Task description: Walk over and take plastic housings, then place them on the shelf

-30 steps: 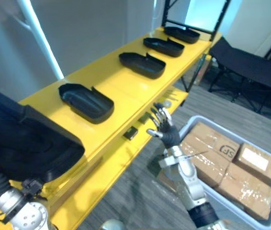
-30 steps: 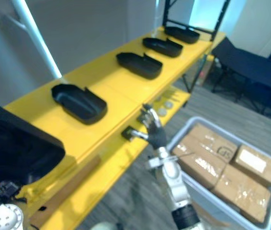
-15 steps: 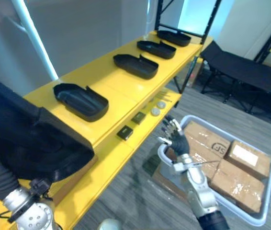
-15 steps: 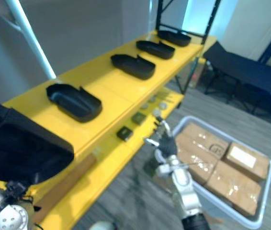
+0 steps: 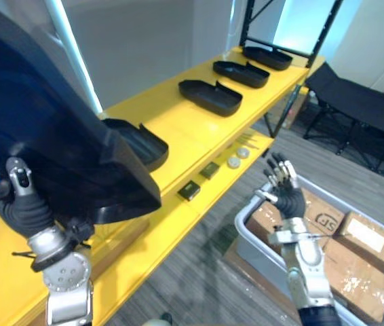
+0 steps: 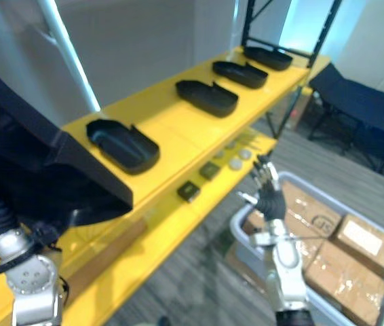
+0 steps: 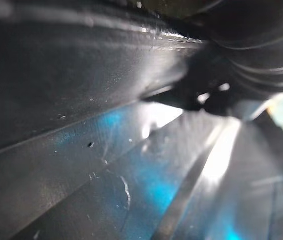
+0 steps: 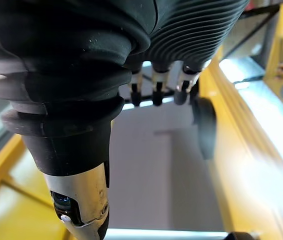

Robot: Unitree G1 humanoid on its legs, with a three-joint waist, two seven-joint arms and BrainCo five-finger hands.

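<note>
While the housing (image 5: pixel 49 129) hangs aloft: it is large and carried from one end at the near left, so it may twist or slip. I judge that the placing step is in hand but not done.
Clash risk: the nearest set-down housing (image 6: pixel 123 142) lies just right of the carried one and is partly hidden by it. If the carried one is lowered too far right, it would knock that housing or land on it.
Edge risk: the free yellow space at the near end of the shelf (image 5: pixel 171 122) runs close to the front lip. If the housing is set down off-centre, it could tip toward the lower level.
Left hand (image 5: pixel 24 207): raised at the near left with the wrist upright, under the housing's near end. It bears the housing, but the fingers are hidden behind it, so I cannot tell how they close.
Right hand (image 5: pixel 288 198): lifted in front of the shelf at the right. Its fingers are straight, spread and released, and it hangs above the near left corner of the bin (image 5: pixel 246 206).
Row: three more housings lie along the shelf top, each farther off and well apart, the next one (image 5: pixel 211 96) in the middle.
Lower level: small parts (image 5: pixel 189 191) lie near its front edge.
Bin: it is grey, on the floor at the right, and holds cardboard boxes (image 5: pixel 367 234).
</note>
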